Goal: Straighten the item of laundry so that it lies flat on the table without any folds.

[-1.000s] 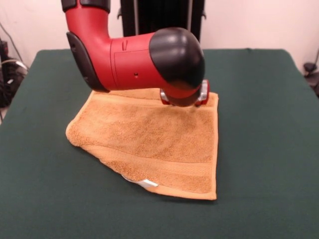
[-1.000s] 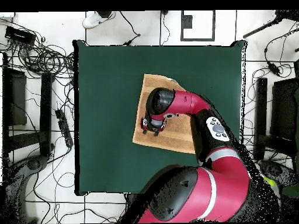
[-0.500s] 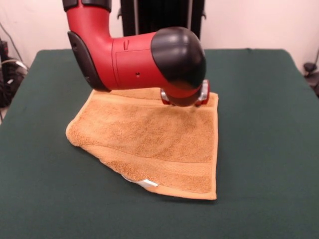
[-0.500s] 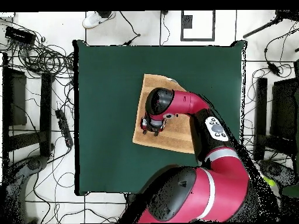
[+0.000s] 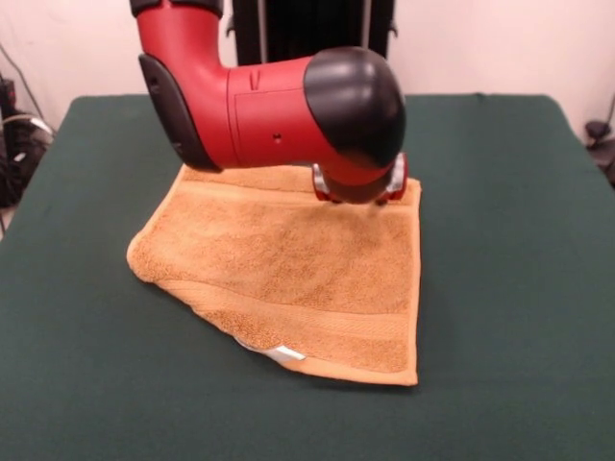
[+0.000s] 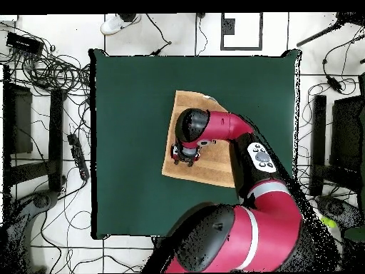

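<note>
The item of laundry (image 5: 288, 269), an orange-tan terry towel, lies on the dark green table (image 5: 500, 288). Its front-left corner is tucked under, so a slanted folded edge runs there with a small white tag (image 5: 281, 353) poking out. A woven band crosses the near side. My gripper (image 5: 356, 195) sits low over the towel's far right corner, mostly hidden beneath the arm's black end. From overhead, the gripper (image 6: 182, 155) is over the towel (image 6: 217, 165) near its left edge, and the arm covers much of the cloth. Green table (image 6: 128, 128) surrounds the towel.
The red arm's elbow (image 5: 240, 110) hangs over the towel's far half. Cables (image 6: 50, 68) and dark equipment lie on the floor around the table. A white shoe (image 6: 117, 25) shows at the overhead view's top edge.
The arm has drifted slightly to the right and up in the front view. The gripper stays over the same corner, and the towel has not moved.
</note>
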